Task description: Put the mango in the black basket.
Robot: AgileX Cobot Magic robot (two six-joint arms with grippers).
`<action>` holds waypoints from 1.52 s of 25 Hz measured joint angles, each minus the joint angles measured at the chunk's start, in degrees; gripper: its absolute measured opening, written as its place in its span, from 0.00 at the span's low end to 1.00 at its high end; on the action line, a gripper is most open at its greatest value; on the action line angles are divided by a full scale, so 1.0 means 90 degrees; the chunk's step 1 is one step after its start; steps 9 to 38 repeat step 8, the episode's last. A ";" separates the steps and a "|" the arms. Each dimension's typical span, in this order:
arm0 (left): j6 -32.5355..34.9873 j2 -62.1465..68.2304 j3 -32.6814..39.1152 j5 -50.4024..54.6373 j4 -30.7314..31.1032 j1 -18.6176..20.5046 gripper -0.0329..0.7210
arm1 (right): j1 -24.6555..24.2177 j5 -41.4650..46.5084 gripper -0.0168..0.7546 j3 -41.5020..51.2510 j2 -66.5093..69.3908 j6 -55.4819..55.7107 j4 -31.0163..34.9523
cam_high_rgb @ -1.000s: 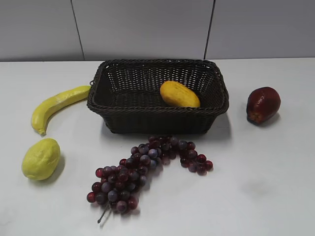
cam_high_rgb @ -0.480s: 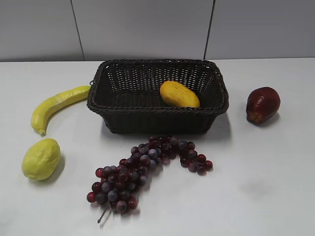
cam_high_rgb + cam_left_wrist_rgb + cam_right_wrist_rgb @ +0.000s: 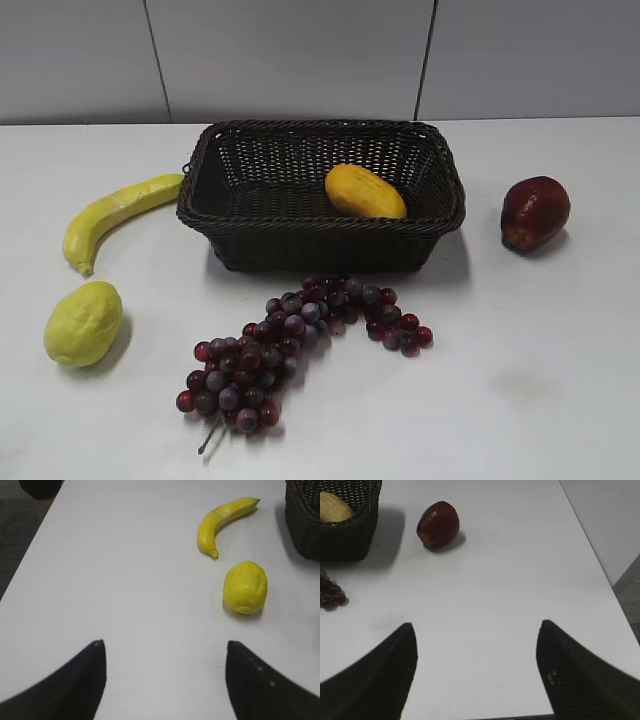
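Observation:
The orange-yellow mango (image 3: 365, 191) lies inside the black basket (image 3: 320, 228), against its right front wall. In the right wrist view a part of the mango (image 3: 332, 507) shows over the basket's rim (image 3: 347, 535) at the top left. A corner of the basket (image 3: 304, 520) shows at the top right of the left wrist view. My left gripper (image 3: 165, 647) is open and empty above bare table, well left of the basket. My right gripper (image 3: 476, 627) is open and empty above bare table near the front edge. Neither gripper shows in the exterior view.
A yellow banana (image 3: 115, 215) and a pale lumpy lemon (image 3: 83, 322) lie left of the basket. A bunch of dark red grapes (image 3: 290, 340) lies in front of it. A dark red fruit (image 3: 534, 212) sits to its right. The table's right edge (image 3: 600, 565) is near.

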 joint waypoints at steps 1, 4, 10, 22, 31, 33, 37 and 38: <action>0.0000 0.0000 0.0000 0.0000 0.0000 0.0000 0.78 | 0.0000 0.0000 0.76 0.0000 0.0000 0.0000 0.0000; 0.0000 0.0000 0.0000 0.0000 0.0000 0.0000 0.78 | -0.0005 0.0000 0.76 0.0000 -0.0005 0.0000 -0.0006; 0.0000 0.0000 0.0000 0.0000 0.0000 0.0000 0.78 | -0.0012 0.0000 0.76 0.0000 -0.0005 0.0000 -0.0006; 0.0000 0.0000 0.0000 0.0000 0.0000 0.0000 0.78 | -0.0012 0.0000 0.76 0.0000 -0.0005 0.0000 -0.0006; 0.0000 0.0000 0.0000 0.0000 0.0000 0.0000 0.78 | -0.0012 0.0000 0.76 0.0000 -0.0005 0.0000 -0.0006; 0.0000 0.0000 0.0000 0.0000 0.0000 0.0000 0.78 | -0.0012 0.0000 0.76 0.0000 -0.0005 0.0000 -0.0006; 0.0000 0.0000 0.0000 0.0000 0.0000 0.0000 0.78 | -0.0012 0.0000 0.76 0.0000 -0.0005 0.0000 -0.0006; 0.0000 0.0000 0.0000 0.0000 0.0000 0.0000 0.78 | -0.0012 0.0000 0.76 0.0000 -0.0005 0.0000 -0.0006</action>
